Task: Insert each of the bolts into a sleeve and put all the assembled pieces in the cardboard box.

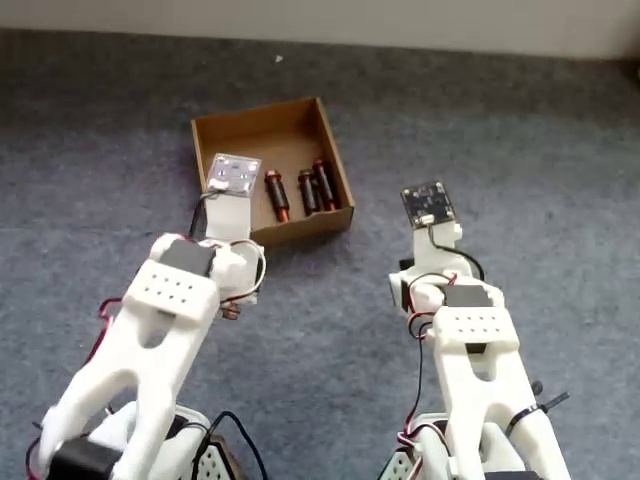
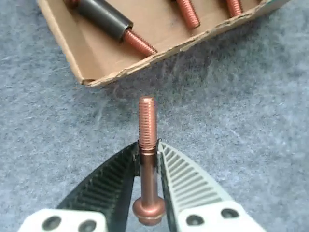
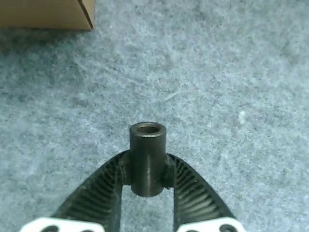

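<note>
Left wrist view: bolt (image 2: 147, 145) tip near cardboard box (image 2: 193, 41) edge.

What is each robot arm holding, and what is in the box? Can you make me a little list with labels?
Left tool: shut on a copper bolt, threaded end pointing toward the box
Right tool: shut on a dark sleeve, open end away from the tool
Cardboard box: three assembled pieces showing inside
Bolt and sleeve: not yet joined
Surface: grey carpet
</note>
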Available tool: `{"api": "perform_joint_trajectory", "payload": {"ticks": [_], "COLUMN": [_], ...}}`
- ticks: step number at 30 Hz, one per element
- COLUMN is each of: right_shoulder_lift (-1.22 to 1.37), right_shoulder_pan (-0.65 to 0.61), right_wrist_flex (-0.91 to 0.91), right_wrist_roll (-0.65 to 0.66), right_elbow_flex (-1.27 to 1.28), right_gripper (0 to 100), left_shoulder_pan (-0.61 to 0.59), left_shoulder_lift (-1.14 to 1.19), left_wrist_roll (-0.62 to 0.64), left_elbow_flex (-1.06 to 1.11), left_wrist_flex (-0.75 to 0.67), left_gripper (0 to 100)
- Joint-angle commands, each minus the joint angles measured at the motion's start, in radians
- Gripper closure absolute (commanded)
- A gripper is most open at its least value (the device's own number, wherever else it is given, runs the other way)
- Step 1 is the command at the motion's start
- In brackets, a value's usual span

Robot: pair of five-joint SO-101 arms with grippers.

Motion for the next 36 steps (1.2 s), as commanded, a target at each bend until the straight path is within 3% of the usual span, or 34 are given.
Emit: {"api": "perform_joint_trajectory", "payload": {"ticks": [1, 4, 6, 14, 17, 23, 30, 36], "right_shoulder_lift": [-0.038, -0.038, -0.038, -0.038, -0.038, -0.038, -0.038, -0.038], "right_shoulder_pan": [0.012, 0.012, 0.012, 0.012, 0.012, 0.012, 0.012, 0.012], "right_wrist_flex": [-0.018, -0.018, -0.018, -0.018, -0.018, -0.018, -0.018, -0.018], "right_wrist_roll": [-0.005, -0.005, -0.005, -0.005, -0.006, -0.006, -0.006, -0.005], "right_elbow_flex": [-0.010, -0.010, -0.010, -0.008, -0.008, -0.008, -0.008, -0.008], "right_gripper": [99.5, 99.5, 99.5, 99.5, 99.5, 99.5, 99.5, 99.5], "left_shoulder_pan": [-0.048, -0.104, -0.145, -0.275, -0.277, -0.277, -0.274, -0.280], "left_shoulder_lift": [-0.185, -0.234, -0.254, -0.308, -0.320, -0.317, -0.320, -0.321], "left_wrist_roll": [0.032, 0.035, 0.106, 0.698, 0.838, 0.855, 0.855, 0.850], "left_elbow_flex": [0.064, 0.099, 0.139, 0.338, 0.386, 0.395, 0.397, 0.392], "left_wrist_flex": [-0.003, -0.041, -0.094, -0.362, -0.413, -0.411, -0.411, -0.410], "left_gripper": [99, 99, 99, 99, 99, 98, 80, 89]}}
